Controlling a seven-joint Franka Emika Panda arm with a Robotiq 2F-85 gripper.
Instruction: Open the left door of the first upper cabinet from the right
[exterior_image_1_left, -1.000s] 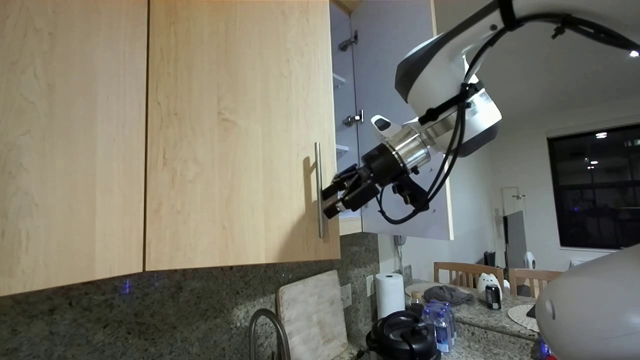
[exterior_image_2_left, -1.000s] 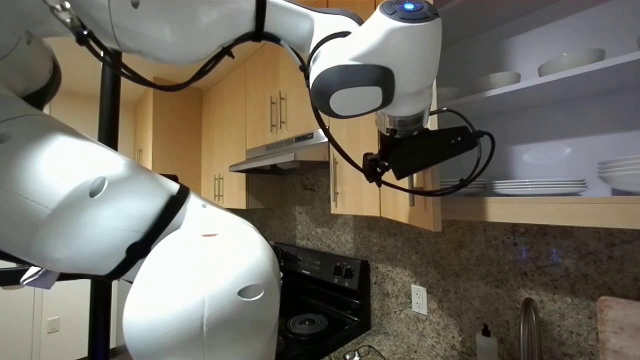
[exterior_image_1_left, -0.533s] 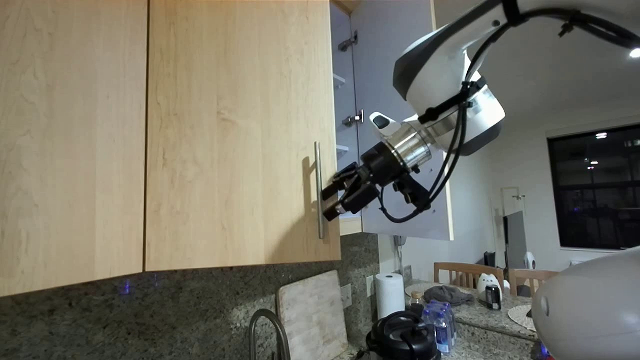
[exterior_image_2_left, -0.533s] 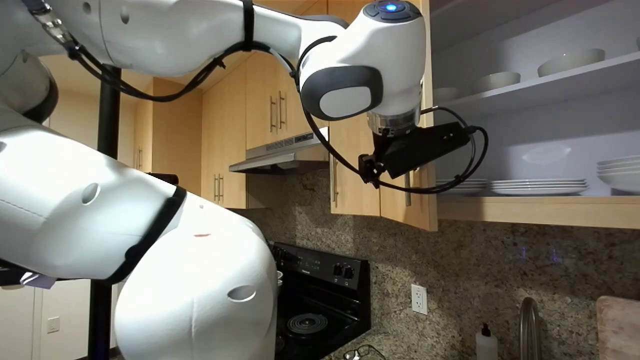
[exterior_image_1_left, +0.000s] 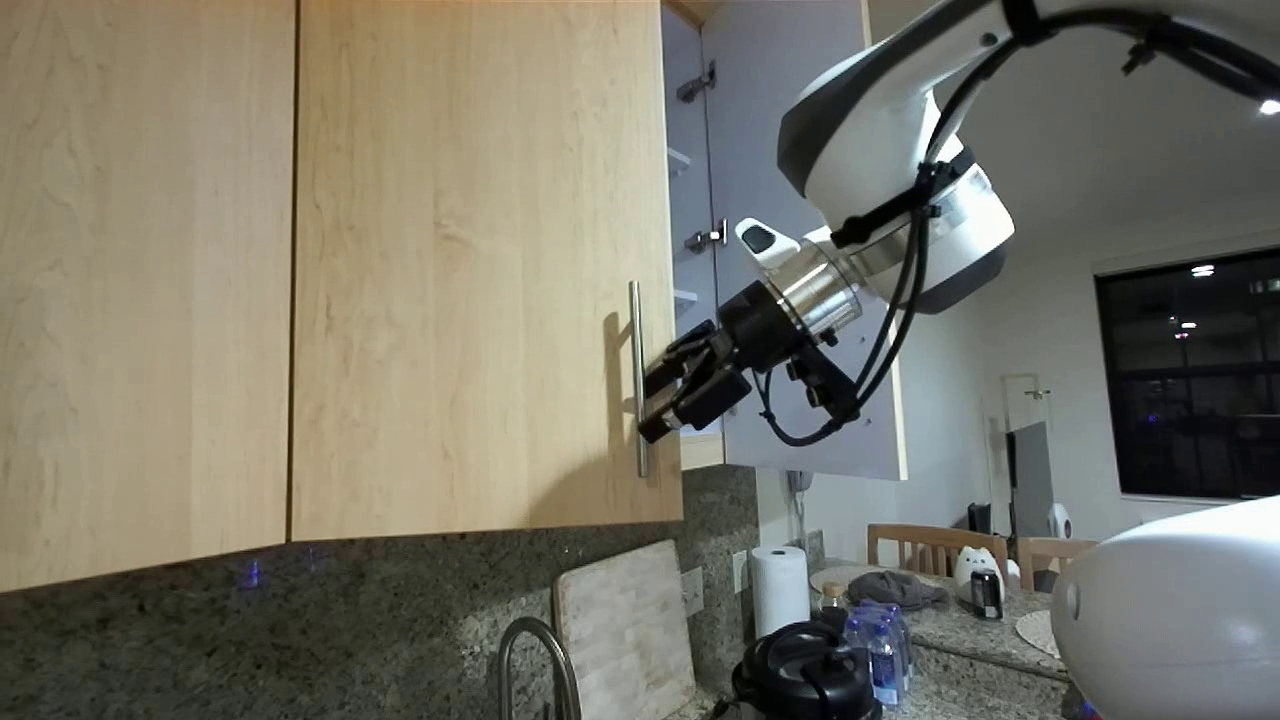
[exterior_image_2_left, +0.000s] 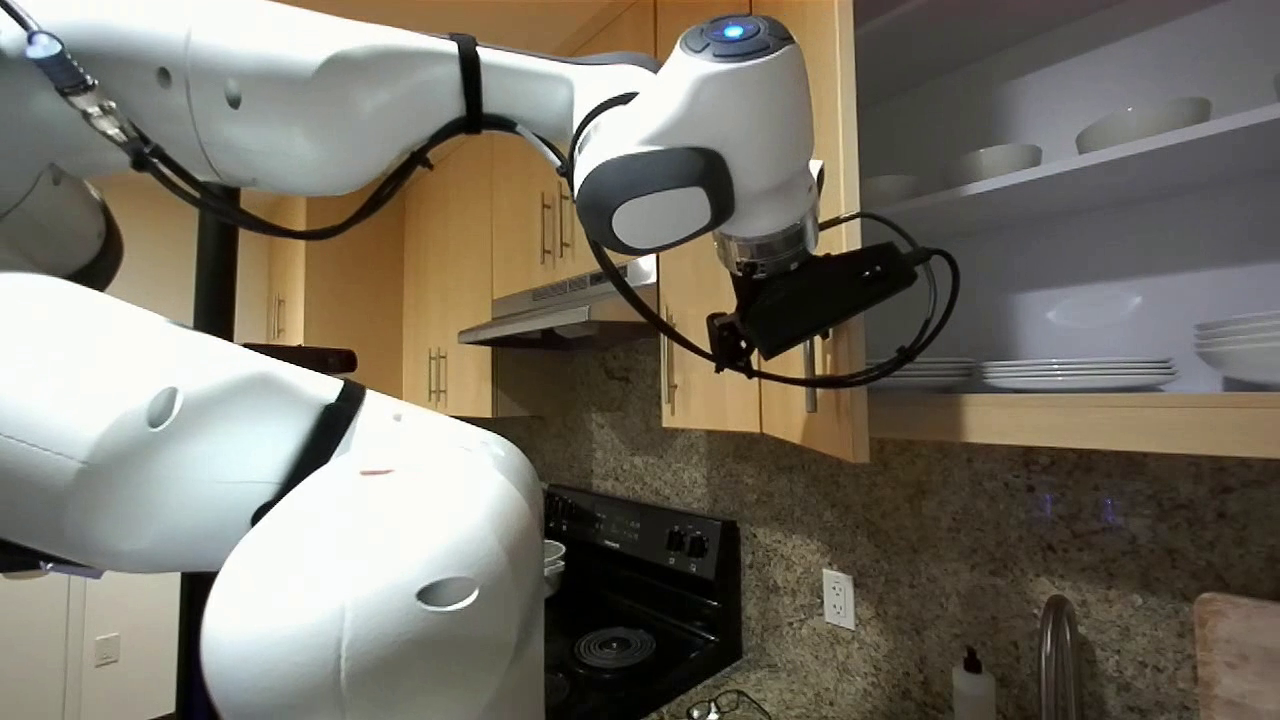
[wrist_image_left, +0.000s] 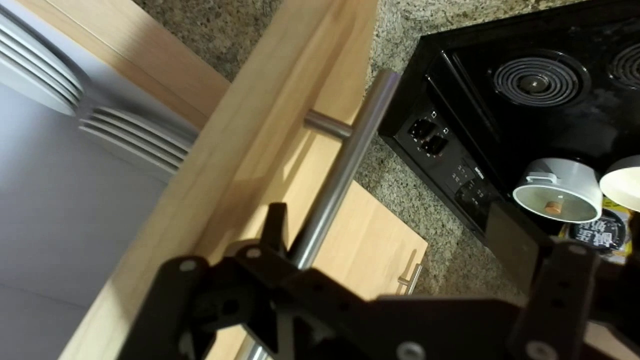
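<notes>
The left door (exterior_image_1_left: 480, 270) is a maple panel standing partly open; it also shows in an exterior view (exterior_image_2_left: 840, 400) and edge-on in the wrist view (wrist_image_left: 200, 200). Its steel bar handle (exterior_image_1_left: 638, 380) crosses the wrist view diagonally (wrist_image_left: 345, 160). The first upper cabinet (exterior_image_2_left: 1080, 415) shows its pale interior with dishes. My gripper (exterior_image_1_left: 655, 408) is at the handle's lower half. In the wrist view my gripper (wrist_image_left: 392, 227) has its fingers wide apart; one finger is on the door side close beside the handle, the other far off. Whether it touches cannot be told.
The cabinet's right door (exterior_image_1_left: 790, 180) stands open behind the gripper. Plates (exterior_image_2_left: 1080, 373) and bowls (exterior_image_2_left: 1145, 125) sit on the shelves. Below are a faucet (exterior_image_1_left: 540, 640), a cutting board (exterior_image_1_left: 625, 630) and a black cooker (exterior_image_1_left: 805, 670). A stove (exterior_image_2_left: 640, 600) and range hood (exterior_image_2_left: 570, 305) stand beyond.
The left door has swung slightly further open, its free edge shifting away from the cabinet opening. The arm and gripper have moved along with the handle. The gripper stays open.
</notes>
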